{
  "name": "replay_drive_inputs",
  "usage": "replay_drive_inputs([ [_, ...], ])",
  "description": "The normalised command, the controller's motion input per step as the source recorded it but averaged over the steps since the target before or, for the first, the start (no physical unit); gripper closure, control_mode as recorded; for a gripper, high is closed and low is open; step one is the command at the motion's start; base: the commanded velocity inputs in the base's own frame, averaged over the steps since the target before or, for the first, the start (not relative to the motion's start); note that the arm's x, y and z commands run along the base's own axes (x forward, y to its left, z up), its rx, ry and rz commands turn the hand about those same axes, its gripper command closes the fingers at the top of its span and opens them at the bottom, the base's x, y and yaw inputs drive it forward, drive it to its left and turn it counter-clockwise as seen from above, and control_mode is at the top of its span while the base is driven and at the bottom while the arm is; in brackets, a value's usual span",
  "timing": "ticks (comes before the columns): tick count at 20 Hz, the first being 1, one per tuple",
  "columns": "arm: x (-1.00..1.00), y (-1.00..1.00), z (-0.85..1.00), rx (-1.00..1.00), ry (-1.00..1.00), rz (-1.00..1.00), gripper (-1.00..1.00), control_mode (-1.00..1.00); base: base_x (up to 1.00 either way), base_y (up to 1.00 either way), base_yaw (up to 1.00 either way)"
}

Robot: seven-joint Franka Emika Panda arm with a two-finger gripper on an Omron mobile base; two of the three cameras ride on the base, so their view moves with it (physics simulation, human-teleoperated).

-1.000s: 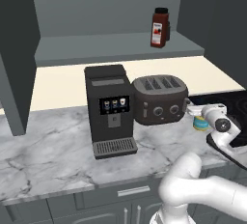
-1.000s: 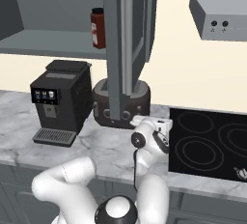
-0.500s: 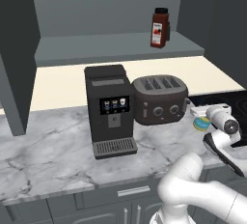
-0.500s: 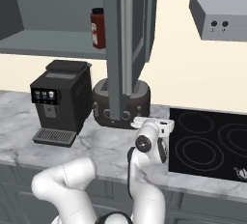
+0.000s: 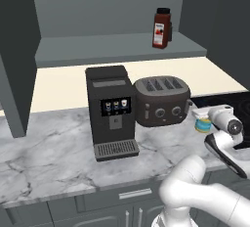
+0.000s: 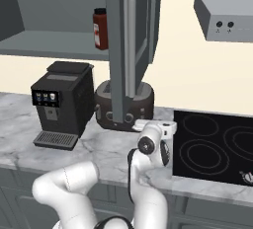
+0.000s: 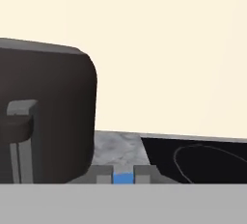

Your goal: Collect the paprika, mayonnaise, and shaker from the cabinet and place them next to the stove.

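My gripper (image 5: 199, 116) is shut on the mayonnaise (image 5: 201, 124), a short blue-lidded jar held low at the counter between the toaster and the stove (image 5: 229, 102). In the hand view a strip of its blue lid (image 7: 123, 178) shows between my fingertips, with the gripper (image 7: 124, 175) facing the back wall. From the right base view the gripper (image 6: 141, 123) sits just left of the stove (image 6: 212, 146). The paprika (image 5: 161, 28) stands on the cabinet shelf (image 5: 117, 50). A small dark shape behind it looks like the shaker (image 5: 169, 31), mostly hidden.
A dark four-slot toaster (image 5: 161, 101) stands just left of my hand, and a black coffee machine (image 5: 110, 111) beside it. The open cabinet door (image 6: 131, 50) with its bar handle hangs above the toaster. A grey range hood (image 6: 225, 11) is over the stove.
The jaws have closed onto the mayonnaise jar. The hand has shifted slightly to the right; the jar has stayed almost in place.
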Motion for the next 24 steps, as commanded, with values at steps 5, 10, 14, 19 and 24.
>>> replay_drive_inputs([
  [5,-0.09,0.21,-0.01,0.00,-0.01,0.00,-1.00,-1.00,0.00,0.00,0.00],
  [10,-0.42,0.01,0.12,0.00,-0.11,0.00,-1.00,-1.00,0.00,0.00,0.00],
  [14,-0.57,0.07,0.30,0.00,-0.17,0.00,-1.00,-1.00,0.00,0.00,0.00],
  [19,-0.56,0.30,0.46,0.00,-0.16,0.00,-1.00,-1.00,0.00,0.00,0.00],
  [24,-0.48,0.61,0.36,0.00,-0.02,-0.07,-1.00,-1.00,0.00,0.00,0.00],
])
